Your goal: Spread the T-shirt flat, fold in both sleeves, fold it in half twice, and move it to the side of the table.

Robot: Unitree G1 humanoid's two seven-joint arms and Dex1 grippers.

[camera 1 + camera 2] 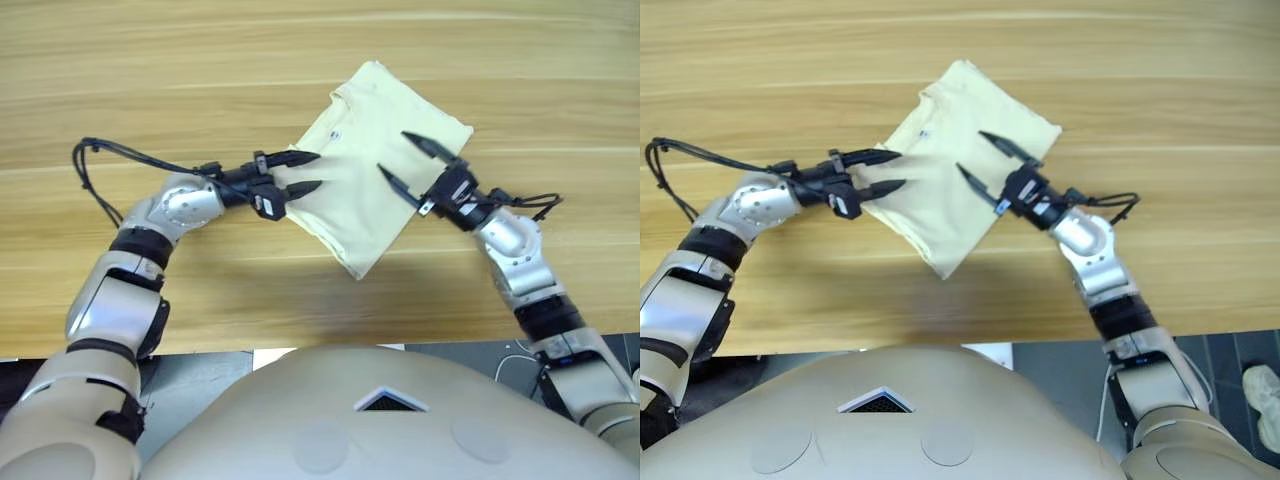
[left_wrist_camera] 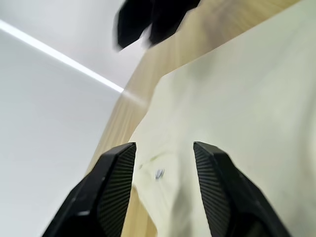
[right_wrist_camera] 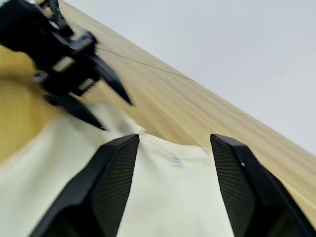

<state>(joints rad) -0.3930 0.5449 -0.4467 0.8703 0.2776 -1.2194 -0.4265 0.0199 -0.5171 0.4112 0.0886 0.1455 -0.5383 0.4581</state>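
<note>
Eyeballing it, the folded T-shirt [image 1: 352,205] lay on the table [image 1: 150,60] with the left gripper [image 1: 318,170] and right gripper [image 1: 391,151] both spread open just over it, and I reckoned it'd be light, floppy stuff best pinched through all layers at an edge.

The pale yellow folded cloth T-shirt [image 1: 365,215] looks soft and matt, with shallow creases and stitched hems. The light wooden table [image 1: 150,60] under it is smooth, with streaky grain and a faint sheen. The left gripper [image 1: 319,170] and right gripper [image 1: 391,150] have black, matt, plastic-looking fingers, and their inner pads [image 2: 116,190] are finely ribbed.
</note>
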